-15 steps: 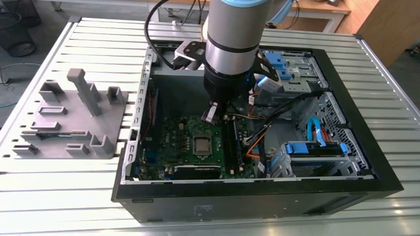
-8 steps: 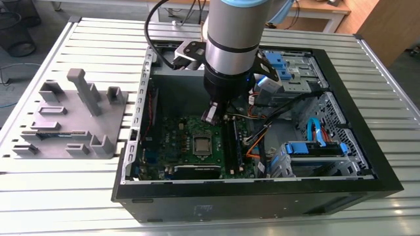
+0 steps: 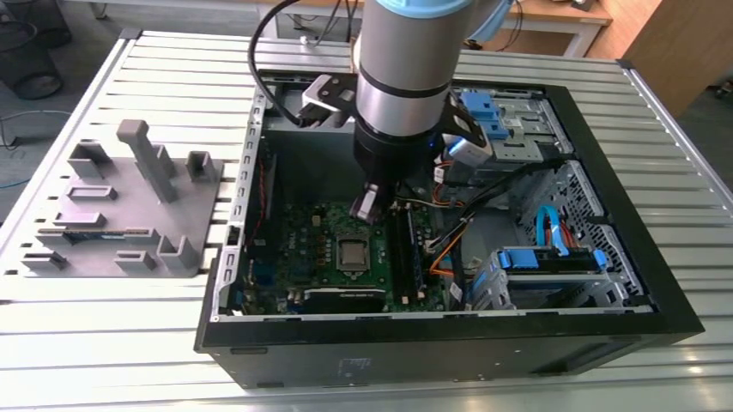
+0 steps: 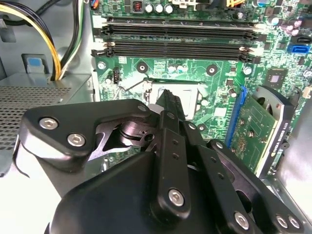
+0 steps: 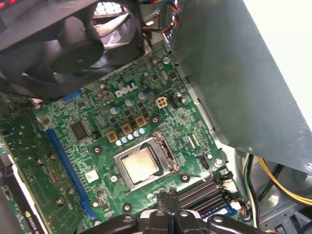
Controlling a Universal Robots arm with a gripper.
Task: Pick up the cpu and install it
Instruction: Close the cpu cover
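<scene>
The cpu (image 5: 141, 165), a pale silvery square, lies flat inside the dark socket frame (image 5: 163, 146) on the green motherboard (image 5: 97, 146). From outside, the cpu (image 3: 353, 251) shows in the middle of the board inside the open computer case (image 3: 458, 330). My gripper (image 3: 370, 209) hangs a little above the board, just behind the socket, with its black fingers (image 4: 167, 109) pressed together and nothing showing between them. In the first wrist view the gripper (image 5: 165, 196) sits between the socket and the black memory slots (image 5: 204, 187). The fingers hide part of the socket in the second wrist view.
A black fan (image 5: 83, 44) and a grey metal wall (image 5: 234, 73) rise close beside the socket. An expansion card (image 4: 253, 131) stands by the blue slot. Yellow cables (image 4: 48, 44) run along the case side. A grey fixture tray (image 3: 115, 215) lies at the exterior view's left.
</scene>
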